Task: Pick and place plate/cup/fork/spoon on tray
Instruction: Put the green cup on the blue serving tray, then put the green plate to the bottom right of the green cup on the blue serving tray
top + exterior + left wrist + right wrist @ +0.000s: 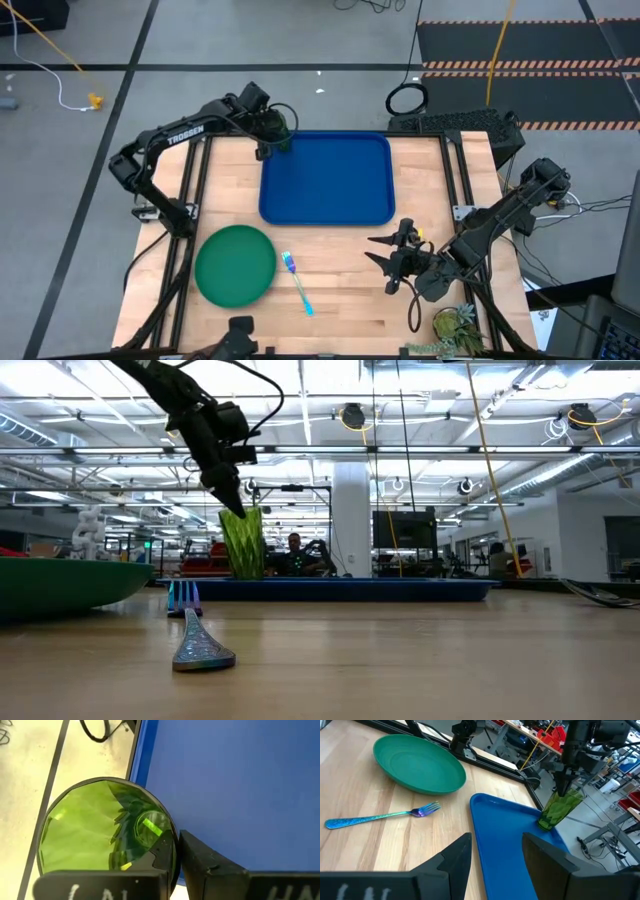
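The left pincer (276, 140) stands at the tray's (340, 180) far left corner, its fingers nearly closed on the rim of the cup (281, 143), one finger inside the wall and one outside, as the left wrist view shows. The low view puts the cup (243, 543) upright at tray level, though whether its base bears fully on the tray floor or partly on the low rim cannot be told. That is the main risk: the tumbler sits close against the tray's corner, and if the base straddles the rim it may tip or roll off onto the surface once let go. A second risk, in my judgement, is that the inner finger drags the light cup sideways as it lifts out, should the jaws not part far enough first. The right pincer (392, 256) hovers over the bare wood near the tray's near right corner, its fingers partly open and holding nothing. As for contents, the tray carries only the cup; the rest of its blue floor is bare. The cup (107, 827) itself appears empty. The plate (235, 264) lies on the surface near the front left, well apart from the tray, with nothing on it, and the fork (296, 281) lies just beside it on the wood. No spoon shows clearly in any view.
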Controlling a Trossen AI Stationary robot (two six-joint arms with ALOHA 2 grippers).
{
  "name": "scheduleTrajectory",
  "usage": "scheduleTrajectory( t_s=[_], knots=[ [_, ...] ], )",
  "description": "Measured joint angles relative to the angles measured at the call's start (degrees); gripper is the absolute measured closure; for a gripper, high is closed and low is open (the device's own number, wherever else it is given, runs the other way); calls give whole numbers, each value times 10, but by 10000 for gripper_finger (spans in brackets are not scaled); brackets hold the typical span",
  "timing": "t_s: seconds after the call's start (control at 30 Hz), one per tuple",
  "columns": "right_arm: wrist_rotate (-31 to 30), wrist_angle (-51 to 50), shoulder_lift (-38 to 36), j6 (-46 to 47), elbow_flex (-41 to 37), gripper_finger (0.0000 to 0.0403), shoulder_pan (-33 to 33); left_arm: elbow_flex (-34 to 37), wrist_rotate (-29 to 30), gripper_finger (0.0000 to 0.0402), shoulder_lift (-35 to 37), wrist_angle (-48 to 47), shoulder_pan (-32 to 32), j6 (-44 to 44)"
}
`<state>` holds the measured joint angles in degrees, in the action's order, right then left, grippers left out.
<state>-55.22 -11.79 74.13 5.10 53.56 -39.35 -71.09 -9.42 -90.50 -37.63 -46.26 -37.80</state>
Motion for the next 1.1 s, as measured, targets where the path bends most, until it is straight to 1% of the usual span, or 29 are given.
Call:
scheduleTrajectory(
  t_s=[0.17,0.43,0.57,0.63,0.77,0.9,1.0,1.1],
  knots=[
    [0,0,0,0,0,236,0,1,2,361,0,-4,0,-3],
    [0,0,0,0,0,236,0,1,7,307,0,7,2,0],
    [0,0,0,1,0,236,0,1,28,299,2,26,16,0],
    [0,0,0,2,0,236,0,0,49,298,11,32,24,3],
    [1,0,0,2,0,236,0,-35,56,298,30,6,36,14],
    [1,0,0,0,0,236,0,-66,64,298,51,-37,46,50],
    [1,0,0,-2,0,236,0,-72,65,298,74,-73,59,77],
    [10,1,0,-2,0,236,0,-72,66,298,96,-127,91,113]
  ],
)
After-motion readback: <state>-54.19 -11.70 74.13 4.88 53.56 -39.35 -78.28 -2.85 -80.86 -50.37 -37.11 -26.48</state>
